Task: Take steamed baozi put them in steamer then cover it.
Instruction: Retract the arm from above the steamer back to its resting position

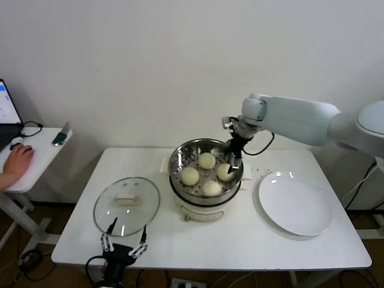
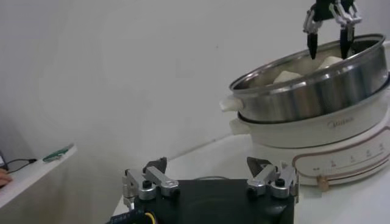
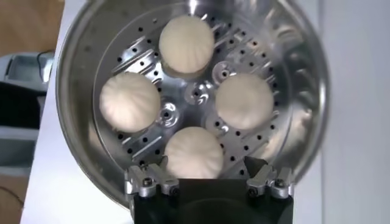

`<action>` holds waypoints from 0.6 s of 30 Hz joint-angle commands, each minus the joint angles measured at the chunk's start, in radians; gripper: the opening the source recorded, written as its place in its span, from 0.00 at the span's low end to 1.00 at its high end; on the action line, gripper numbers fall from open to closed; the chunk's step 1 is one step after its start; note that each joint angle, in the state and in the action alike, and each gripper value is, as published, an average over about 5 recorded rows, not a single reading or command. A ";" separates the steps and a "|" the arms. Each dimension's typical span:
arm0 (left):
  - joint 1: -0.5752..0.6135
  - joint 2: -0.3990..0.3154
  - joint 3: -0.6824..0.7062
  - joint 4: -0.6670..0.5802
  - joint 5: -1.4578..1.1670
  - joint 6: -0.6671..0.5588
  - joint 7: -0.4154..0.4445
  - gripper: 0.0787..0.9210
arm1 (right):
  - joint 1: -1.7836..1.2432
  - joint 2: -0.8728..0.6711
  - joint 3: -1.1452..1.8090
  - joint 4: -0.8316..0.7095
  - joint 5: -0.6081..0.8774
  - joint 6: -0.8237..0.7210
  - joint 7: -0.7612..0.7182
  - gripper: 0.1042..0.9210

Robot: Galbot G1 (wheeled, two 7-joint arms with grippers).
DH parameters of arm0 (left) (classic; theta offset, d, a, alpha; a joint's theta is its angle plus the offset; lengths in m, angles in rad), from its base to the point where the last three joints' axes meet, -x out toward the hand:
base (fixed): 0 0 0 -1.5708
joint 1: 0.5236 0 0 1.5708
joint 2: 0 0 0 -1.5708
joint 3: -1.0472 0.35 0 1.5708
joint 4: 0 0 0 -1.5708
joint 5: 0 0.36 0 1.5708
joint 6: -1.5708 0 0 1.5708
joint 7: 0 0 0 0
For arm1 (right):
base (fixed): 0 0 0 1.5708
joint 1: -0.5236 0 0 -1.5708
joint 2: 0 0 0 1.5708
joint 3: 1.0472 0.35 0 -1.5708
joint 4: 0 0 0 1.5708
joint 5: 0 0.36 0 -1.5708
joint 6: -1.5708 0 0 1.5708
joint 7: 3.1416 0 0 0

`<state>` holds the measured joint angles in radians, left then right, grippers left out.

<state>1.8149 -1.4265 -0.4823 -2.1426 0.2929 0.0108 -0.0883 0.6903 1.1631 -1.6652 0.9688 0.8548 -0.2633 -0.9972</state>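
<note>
White tabletop [image 1: 240,240] carries everything. Spread and empty, the right gripper [image 1: 233,157] hangs over the steamer [image 1: 177,157], directly above the nearest of four steamed baozi [image 3: 186,44] inside. Loading looks finished; covering remains. One cover [image 1: 126,205] lies just ahead of the spread, empty left gripper [image 1: 124,241]. One bare plate [image 1: 294,204] sits beside the steamer.

Four white baozi [image 3: 186,42] in steel steamer [image 1: 177,157], glass cover [image 1: 126,206] flat beside it

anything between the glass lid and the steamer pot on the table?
No. In the head view the strip of white table between the glass lid and the steamer pot is bare. The lid lies flat beside the pot, not touching it.
</note>
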 commanded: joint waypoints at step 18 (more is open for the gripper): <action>-0.066 0.009 -0.017 0.001 0.052 0.007 -0.017 0.88 | -0.674 -0.682 0.928 0.368 -0.028 0.340 0.590 0.88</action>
<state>1.7679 -1.4202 -0.4948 -2.1357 0.3334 0.0180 -0.0997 0.4790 0.7496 -1.2686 1.2007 0.8701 -0.0463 -0.6307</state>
